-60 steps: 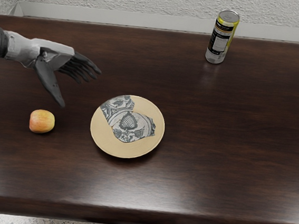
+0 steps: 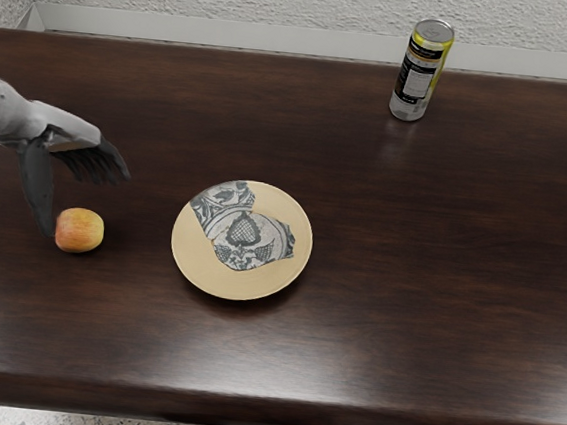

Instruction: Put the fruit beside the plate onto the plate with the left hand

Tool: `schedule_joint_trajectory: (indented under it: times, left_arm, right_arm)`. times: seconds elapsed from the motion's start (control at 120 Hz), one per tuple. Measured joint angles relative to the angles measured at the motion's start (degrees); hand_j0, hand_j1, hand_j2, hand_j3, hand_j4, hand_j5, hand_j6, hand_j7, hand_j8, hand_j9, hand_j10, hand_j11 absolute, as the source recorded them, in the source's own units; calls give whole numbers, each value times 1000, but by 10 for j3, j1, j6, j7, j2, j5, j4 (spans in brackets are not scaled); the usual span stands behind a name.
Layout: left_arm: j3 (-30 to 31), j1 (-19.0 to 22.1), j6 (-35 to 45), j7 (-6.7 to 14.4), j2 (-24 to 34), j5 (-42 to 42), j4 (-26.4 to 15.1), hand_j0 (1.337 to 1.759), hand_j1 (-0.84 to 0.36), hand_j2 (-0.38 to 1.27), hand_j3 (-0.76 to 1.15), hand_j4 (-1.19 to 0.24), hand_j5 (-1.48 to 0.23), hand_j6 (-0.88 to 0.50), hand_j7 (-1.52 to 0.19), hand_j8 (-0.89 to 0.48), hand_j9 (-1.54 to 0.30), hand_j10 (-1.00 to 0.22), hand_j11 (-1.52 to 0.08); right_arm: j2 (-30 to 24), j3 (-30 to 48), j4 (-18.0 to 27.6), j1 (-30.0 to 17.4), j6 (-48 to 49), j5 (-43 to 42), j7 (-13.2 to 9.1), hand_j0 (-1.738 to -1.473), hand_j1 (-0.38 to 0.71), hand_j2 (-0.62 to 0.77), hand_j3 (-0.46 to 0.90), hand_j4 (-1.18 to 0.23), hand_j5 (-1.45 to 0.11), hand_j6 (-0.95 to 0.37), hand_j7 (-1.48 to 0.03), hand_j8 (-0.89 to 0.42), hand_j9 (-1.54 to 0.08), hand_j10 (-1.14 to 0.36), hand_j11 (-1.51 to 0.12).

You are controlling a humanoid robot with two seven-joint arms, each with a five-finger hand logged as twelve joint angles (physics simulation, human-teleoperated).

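A red-and-yellow apple (image 2: pixel 80 230) lies on the dark wooden table to the left of a tan plate (image 2: pixel 189 254) with a grey-and-white pattern. My left hand (image 2: pixel 66 177) comes in from the left edge and hovers just above and behind the apple. Its fingers (image 2: pixel 97 162) are spread, and the thumb points down toward the apple's left side. The hand holds nothing. The plate carries nothing. My right arm is out of view.
A yellow-and-black can (image 2: pixel 420 69) stands upright at the back right of the table (image 2: pixel 437 288). A pale wall ledge runs behind the table's far edge.
My left hand has moved left and toward the front, from behind the plate's left side to a spot right over the apple. The apple and plate have not moved.
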Motion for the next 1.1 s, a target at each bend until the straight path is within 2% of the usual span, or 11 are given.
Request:
schedule_joint_trajectory:
  times: [0.133, 0.242, 0.333, 0.467, 0.667, 1.1]
  left_arm:
    - [-7, 4, 42, 20, -9, 125, -46, 1658, 52, 51, 0, -252, -324, -253, -323, -253, -323, -252, -323]
    - [-7, 51, 114, 25, -32, 233, -59, 1658, 52, 52, 0, -254, -325, -254, -325, -254, -324, -253, -324]
    - [-7, 68, 159, 27, -40, 283, -68, 1658, 50, 52, 0, -256, -327, -257, -327, -256, -326, -255, -326]
    - [-7, 115, 190, 27, -68, 309, -73, 1658, 48, 53, 0, -257, -329, -258, -329, -258, -328, -257, -328]
    - [-8, 153, 199, 28, -62, 317, -86, 1658, 47, 54, 0, -259, -330, -260, -330, -260, -330, -258, -330]
    - [-7, 207, 248, 28, -61, 364, -85, 1658, 42, 55, 0, -263, -336, -265, -336, -264, -335, -263, -335]
  right_arm:
    - [0, 0, 1, 0, 0, 0, 0, -1658, -310, -7, 0, -33, -43, -33, -43, -33, -43, -33, -43]
    - [0, 0, 1, -1, 0, 0, 0, -1658, -310, -7, 0, -33, -43, -33, -43, -33, -43, -33, -43]
    - [0, 0, 0, -1, 0, 0, 0, -1658, -310, -7, 0, -33, -43, -33, -43, -33, -43, -33, -43]
    - [0, 0, 0, -1, 0, 0, 0, -1658, -310, -7, 0, -33, -43, -33, -43, -33, -43, -33, -43]
    - [0, 0, -2, -1, 0, 0, 0, -1658, -310, -7, 0, -33, -43, -33, -43, -33, -43, -33, -43]
    - [0, 0, -2, -3, 0, 0, 0, -1658, -310, -7, 0, -33, -43, -33, -43, -33, -43, -33, -43]
